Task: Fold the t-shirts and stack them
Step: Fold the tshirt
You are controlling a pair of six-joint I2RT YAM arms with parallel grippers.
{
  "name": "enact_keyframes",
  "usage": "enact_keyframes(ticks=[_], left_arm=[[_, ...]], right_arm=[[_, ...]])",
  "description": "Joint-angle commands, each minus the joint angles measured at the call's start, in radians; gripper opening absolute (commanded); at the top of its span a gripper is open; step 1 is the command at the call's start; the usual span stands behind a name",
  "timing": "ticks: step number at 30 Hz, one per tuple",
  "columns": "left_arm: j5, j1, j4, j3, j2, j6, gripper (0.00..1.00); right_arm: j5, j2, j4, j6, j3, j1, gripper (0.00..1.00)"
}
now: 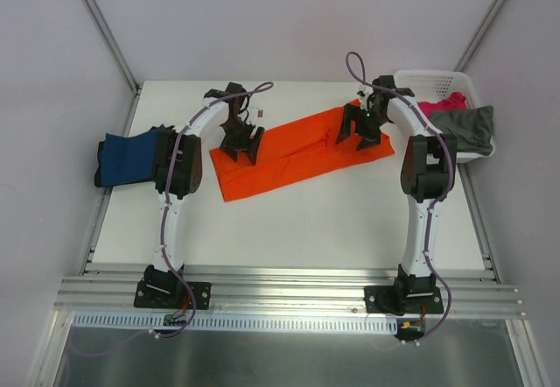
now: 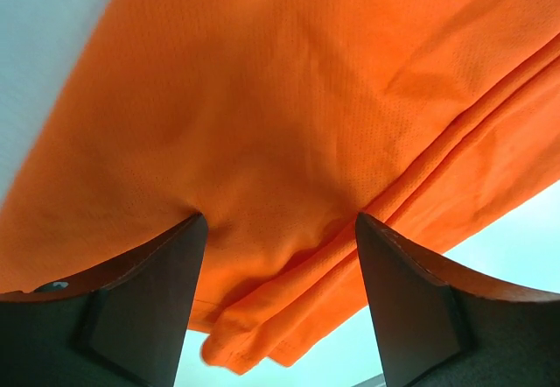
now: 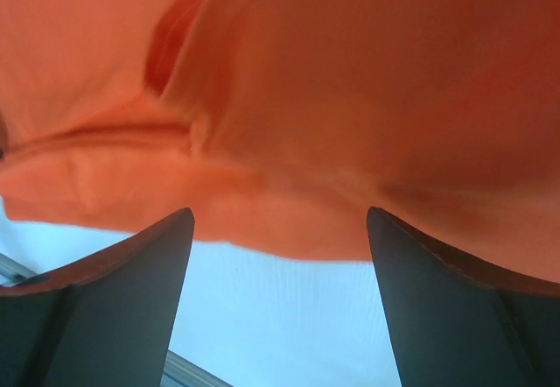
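Four t-shirts are in view. The orange t-shirt lies in the middle of the white surface, folded into a long band that runs slantwise from lower left to upper right. The left jaws stand over its left end and the right jaws over its right end, each pointing down at the cloth.

Seen from the left wrist, the two dark fingers are spread wide with their tips against the orange fabric. A loose fold of the layered edge sags in the gap between them. These jaws are released, gripping nothing.

From the right wrist the fingers are likewise wide apart and released. The shirt's edge crosses just beyond their tips, with bare surface below it. The cloth is blurred there, so the tips seem to touch it, though that is not certain.

The navy t-shirt lies at the left edge of the surface, partly hidden behind the left arm. At the far right corner a white basket holds the pink t-shirt. The grey-olive t-shirt hangs over its near rim, just beside the right arm.
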Motion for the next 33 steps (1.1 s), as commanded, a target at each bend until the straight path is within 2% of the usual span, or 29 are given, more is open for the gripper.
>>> enact_keyframes(ticks=[1,6,12,16,22,24,26,28,33], left_arm=[[-0.019,-0.014,-0.035,-0.042,-0.074,0.027,0.71],[-0.054,-0.017,-0.039,-0.109,-0.112,0.033,0.72],[-0.054,-0.066,-0.044,-0.280,-0.214,0.033,0.72],[-0.031,-0.139,-0.047,-0.421,-0.295,0.021,0.71],[-0.080,-0.325,-0.036,-0.545,-0.395,0.018,0.73],[-0.140,-0.381,-0.033,-0.553,-0.424,0.027,0.73],[-0.194,-0.392,-0.033,-0.529,-0.447,0.039,0.73],[-0.279,-0.383,-0.035,-0.471,-0.462,0.067,0.74],[-0.336,-0.305,-0.029,-0.338,-0.448,0.107,0.74]], right_arm=[[-0.127,0.082,0.018,0.159,0.101,-0.052,0.84],[-0.221,0.168,0.038,0.240,0.174,-0.074,0.84],[-0.304,0.251,0.112,0.346,0.250,-0.082,0.84],[-0.321,0.334,0.156,0.394,0.365,-0.072,0.85],[-0.342,0.397,0.252,0.447,0.479,-0.039,0.86],[-0.347,0.414,0.275,0.443,0.520,-0.023,0.86],[-0.354,0.395,0.284,0.418,0.514,-0.017,0.86],[-0.351,0.323,0.272,0.350,0.476,-0.011,0.87],[-0.279,0.133,0.187,0.219,0.384,-0.031,0.88]])
